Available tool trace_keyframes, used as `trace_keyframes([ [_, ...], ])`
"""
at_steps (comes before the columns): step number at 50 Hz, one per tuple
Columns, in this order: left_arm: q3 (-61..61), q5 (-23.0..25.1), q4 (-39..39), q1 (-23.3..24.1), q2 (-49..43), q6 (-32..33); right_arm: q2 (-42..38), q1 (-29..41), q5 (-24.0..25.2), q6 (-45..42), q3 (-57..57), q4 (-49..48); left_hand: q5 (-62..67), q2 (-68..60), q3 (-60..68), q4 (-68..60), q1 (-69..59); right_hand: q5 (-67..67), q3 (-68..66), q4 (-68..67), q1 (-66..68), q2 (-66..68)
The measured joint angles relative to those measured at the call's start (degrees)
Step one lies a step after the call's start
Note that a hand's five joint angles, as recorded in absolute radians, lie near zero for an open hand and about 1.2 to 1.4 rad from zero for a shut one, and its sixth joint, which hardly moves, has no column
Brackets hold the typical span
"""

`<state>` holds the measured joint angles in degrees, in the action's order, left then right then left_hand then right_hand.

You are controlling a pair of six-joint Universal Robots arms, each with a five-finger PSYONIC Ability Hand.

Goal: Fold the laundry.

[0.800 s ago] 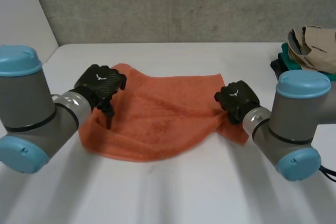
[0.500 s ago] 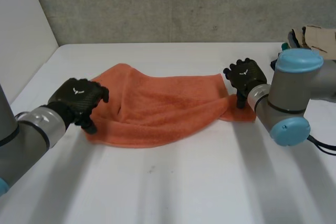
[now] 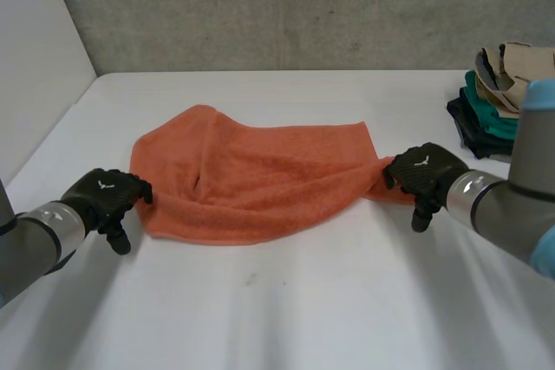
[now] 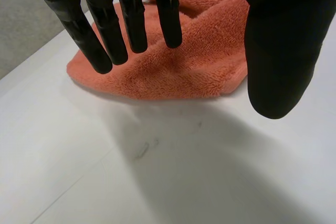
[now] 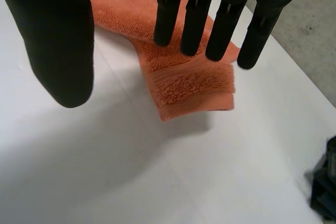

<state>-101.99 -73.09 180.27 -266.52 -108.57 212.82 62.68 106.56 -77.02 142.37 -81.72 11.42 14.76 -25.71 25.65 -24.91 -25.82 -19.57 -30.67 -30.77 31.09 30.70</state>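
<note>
An orange towel [image 3: 260, 179] lies folded and rumpled in the middle of the white table [image 3: 277, 309]. My left hand [image 3: 106, 198] hovers just off the towel's left end, open, its fingers [image 4: 105, 30] straight above the towel [image 4: 178, 61] and holding nothing. At the towel's right end my right hand [image 3: 422, 174] is open too. Its straight fingers [image 5: 197, 19] hang over the folded corner of the towel [image 5: 194, 85], clear of the cloth.
A pile of other laundry [image 3: 503, 93], beige, green and dark, sits at the table's far right edge; a dark part of that pile [image 5: 325, 187] shows beside the right hand. A grey wall runs behind the table.
Both hands have let go of the towel and drawn back toward the near side. The towel has dropped and settled flat on the table.
</note>
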Motion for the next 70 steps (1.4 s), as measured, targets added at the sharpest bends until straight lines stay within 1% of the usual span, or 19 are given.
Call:
trace_keyframes([
  [6,2.9,1.7,2.5,0.1,-4.5,0.2,-5.6,0.4,0.6,-2.8,-1.6,-11.8,-0.3,0.4,-0.2,0.3,0.0,3.2,2.2,2.8,-2.3,-2.5],
  [12,7.4,0.2,4.8,1.8,-10.2,0.2,-11.8,0.5,0.7,-7.6,-0.6,-22.6,-0.3,0.4,-0.2,0.3,0.0,1.7,2.1,2.7,-2.2,-2.3],
  [16,10.1,-1.0,5.2,2.9,-13.0,0.2,-14.4,0.6,0.8,-9.0,1.2,-25.6,-0.3,0.4,-0.2,0.3,0.0,0.2,1.9,2.0,-2.1,-2.1],
  [21,13.6,-2.5,5.3,4.6,-16.0,0.2,-18.9,0.6,0.8,-10.1,5.7,-27.4,1.5,-0.6,0.8,-1.3,-0.5,-8.2,-7.2,-6.9,6.9,7.5],
  [24,15.1,-3.2,5.4,5.2,-17.0,0.1,-20.5,0.4,0.8,-10.2,7.7,-27.9,12.7,-11.7,11.8,-12.6,-12.9,-16.0,-19.4,-18.5,18.2,19.7],
  [25,15.8,-3.6,5.4,5.4,-17.4,0.0,-21.0,0.3,0.8,-10.2,8.6,-28.2,17.9,-17.2,17.2,-18.0,-17.4,-26.2,-27.1,-26.9,25.0,27.5],
  [27,16.4,-3.9,5.5,5.6,-17.8,-0.2,-21.4,0.2,0.9,-10.1,9.2,-28.5,20.2,-20.0,19.6,-20.3,-18.9,-32.7,-33.1,-33.0,29.8,33.5],
  [29,16.6,-4.0,5.5,5.7,-17.9,-0.3,-21.5,0.1,0.9,-10.0,9.5,-28.7,20.2,-20.0,19.6,-20.3,-18.9,-35.0,-34.7,-34.7,30.5,35.1],
  [30,17.0,-4.2,5.4,5.9,-18.2,-0.4,-21.5,-0.1,1.1,-9.5,10.0,-29.1,35.2,-35.2,35.0,-35.4,-34.3,-37.7,-36.9,-37.5,30.6,36.8],
  [31,17.1,-4.2,5.4,5.9,-18.2,-0.4,-21.5,-0.1,1.1,-9.3,10.0,-29.1,39.5,-39.7,39.4,-40.4,-37.6,-37.8,-36.9,-37.6,30.6,36.8],
  [33,17.0,-4.3,5.3,5.9,-17.8,-0.5,-20.7,-0.2,1.3,-8.1,10.2,-28.9,40.6,-42.3,41.9,-43.1,-37.6,-38.0,-36.9,-37.7,30.6,36.8],
  [37,15.8,-4.3,4.8,5.3,-14.6,-0.7,-17.5,-0.7,1.9,-4.1,10.1,-25.8,40.6,-42.6,42.3,-43.5,-37.6,-38.2,-36.9,-37.7,30.6,36.8],
  [40,14.4,-4.1,4.1,4.4,-10.2,-1.2,-14.0,-1.6,2.7,-0.8,10.2,-21.1,40.6,-42.6,42.3,-43.5,-37.6,-38.2,-37.0,-37.7,30.6,36.8],
  [50,11.1,-2.5,-2.9,0.7,11.7,-6.4,-0.7,-6.8,5.4,7.6,14.3,0.9,40.6,-42.7,42.4,-43.5,-37.6,-38.2,-37.1,-37.9,31.0,36.8],
  [55,12.3,-0.8,-6.1,-0.4,16.6,-8.3,1.4,-8.7,7.8,8.1,17.2,9.8,41.5,-42.7,42.4,-43.5,-39.3,-38.6,-37.2,-37.9,31.4,36.8],
  [59,13.8,-0.6,-8.1,-0.4,14.2,-8.1,-0.4,-9.4,9.2,5.4,18.8,15.5,41.5,-42.7,42.4,-43.5,-39.3,-38.6,-37.2,-37.9,31.4,36.8],
  [64,16.9,-2.6,-9.3,0.9,4.2,-4.6,-5.2,-8.6,8.2,0.9,20.3,19.1,41.5,-42.7,42.4,-43.5,-39.4,-38.6,-37.2,-37.9,31.4,36.8],
  [68,21.7,-4.8,-8.5,2.2,-4.1,-1.1,-8.6,-7.0,6.6,0.2,22.5,16.2,41.5,-42.8,42.5,-43.5,-39.4,-38.6,-37.2,-37.9,31.4,36.9],
  [70,25.9,-6.0,-7.1,2.8,-7.8,0.4,-10.1,-5.8,5.3,1.0,24.7,11.1,41.5,-42.8,42.5,-43.5,-39.4,-38.6,-37.2,-37.9,31.4,36.9],
])
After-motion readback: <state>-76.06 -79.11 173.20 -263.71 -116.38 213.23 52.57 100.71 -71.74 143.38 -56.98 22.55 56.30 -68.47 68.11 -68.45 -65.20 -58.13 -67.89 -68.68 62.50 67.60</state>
